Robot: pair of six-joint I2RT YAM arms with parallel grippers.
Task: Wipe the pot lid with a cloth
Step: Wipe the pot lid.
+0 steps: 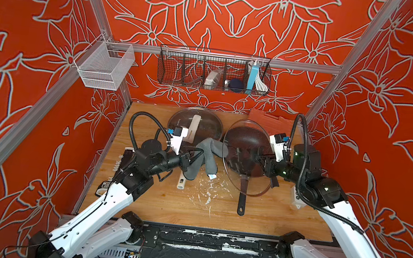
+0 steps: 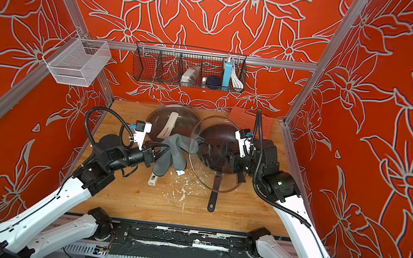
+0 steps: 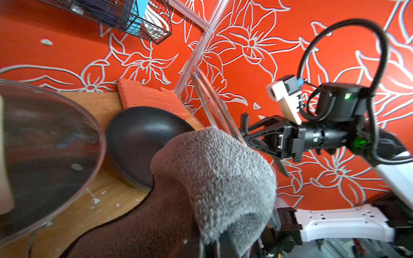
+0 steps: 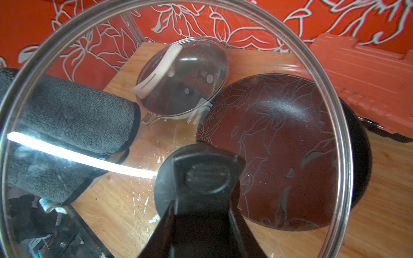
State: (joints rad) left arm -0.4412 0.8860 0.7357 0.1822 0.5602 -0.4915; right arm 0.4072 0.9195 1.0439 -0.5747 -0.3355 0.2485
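The pot lid (image 1: 208,124) (image 2: 187,122) (image 4: 190,73), clear glass with a cream bar handle, rests at the back of the table, and no gripper touches it. In the left wrist view the pot lid (image 3: 44,145) is blurred. My left gripper (image 1: 198,152) (image 2: 165,147) is shut on the dark grey cloth (image 1: 210,151) (image 2: 175,152) (image 3: 219,174), which hides its jaws and hangs down. My right gripper (image 1: 259,157) (image 2: 224,152) (image 4: 201,214) is shut on the black handle of another glass lid (image 1: 237,173) (image 4: 268,55), held on edge. The cloth (image 4: 73,116) lies against that lid's far face.
A dark frying pan (image 1: 242,201) (image 3: 143,138) lies under the held lid. An orange board (image 1: 268,121) leans at the back right. A cream tubular handle (image 1: 181,182) sticks out below the cloth. White crumbs (image 1: 208,189) dot the wood. A wire basket (image 1: 213,73) hangs on the back wall.
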